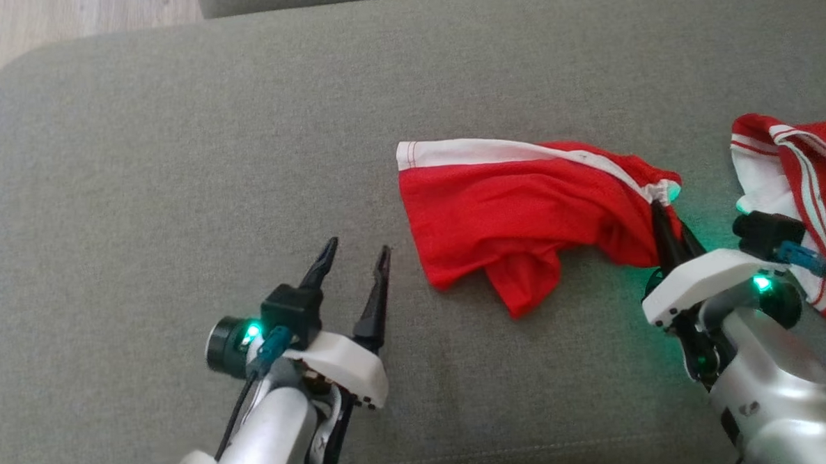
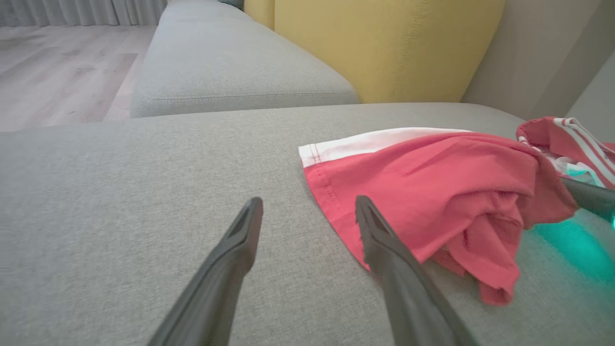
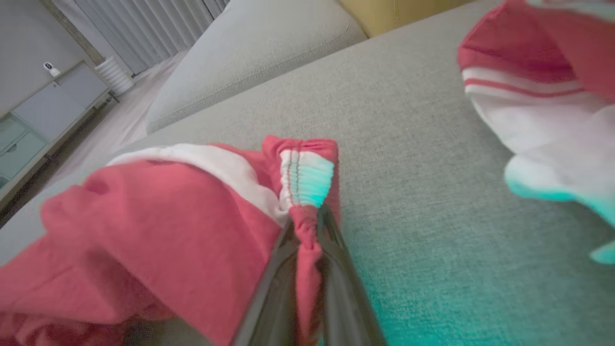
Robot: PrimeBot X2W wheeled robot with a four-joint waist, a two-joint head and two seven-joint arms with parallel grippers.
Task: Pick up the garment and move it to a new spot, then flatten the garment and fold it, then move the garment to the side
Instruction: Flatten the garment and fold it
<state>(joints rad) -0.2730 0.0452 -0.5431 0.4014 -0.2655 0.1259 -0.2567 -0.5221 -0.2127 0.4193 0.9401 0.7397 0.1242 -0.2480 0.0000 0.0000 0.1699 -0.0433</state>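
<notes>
The garment, laid on the cushion, is pinched at its waistband between the fingers of the right gripper. Its long axis is directed from there toward the left gripper, whose spread fingers are found just beside the free hem.

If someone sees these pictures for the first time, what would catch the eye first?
A red garment with a white band lies crumpled on the grey sofa, its gathered right end pinched by the right gripper. The left gripper stands open to its left; another red-and-white garment lies at the right edge.
</notes>
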